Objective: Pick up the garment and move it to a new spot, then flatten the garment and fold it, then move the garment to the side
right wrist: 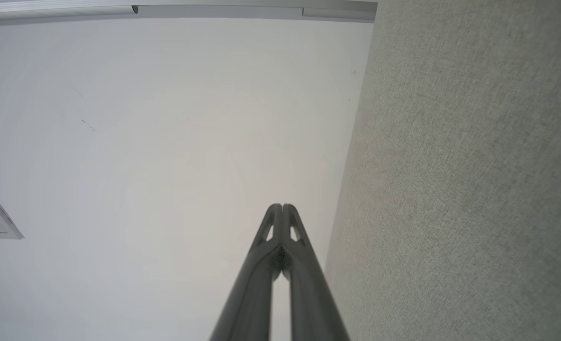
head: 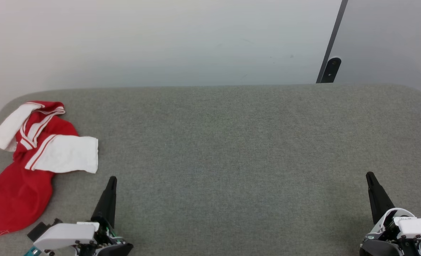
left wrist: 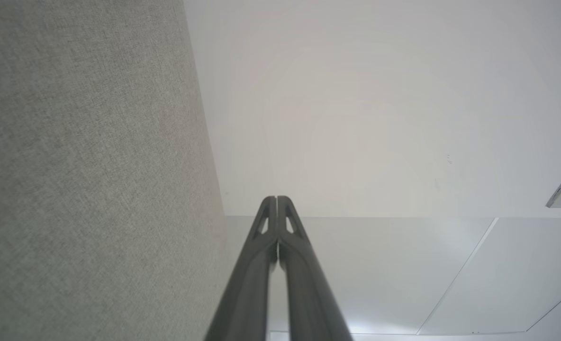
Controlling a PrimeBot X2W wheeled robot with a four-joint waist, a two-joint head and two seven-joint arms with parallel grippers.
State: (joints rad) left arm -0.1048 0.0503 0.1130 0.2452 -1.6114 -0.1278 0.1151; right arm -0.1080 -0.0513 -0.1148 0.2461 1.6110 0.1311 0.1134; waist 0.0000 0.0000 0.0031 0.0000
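Red garment point(head: 15, 199) lies crumpled at ten o'clock from the closed, empty left tool point(head: 111, 180), long axis seven-to-one, at the surface's point(head: 232, 142) left end. Also closed, the right tool point(head: 370, 176) is well apart, so the left arm looks the nearer.

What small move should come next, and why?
Probably open the left gripper and reach left toward the garment: it lies crumpled at the left edge of the table, nearest that arm, and that gripper is shut, holding nothing.
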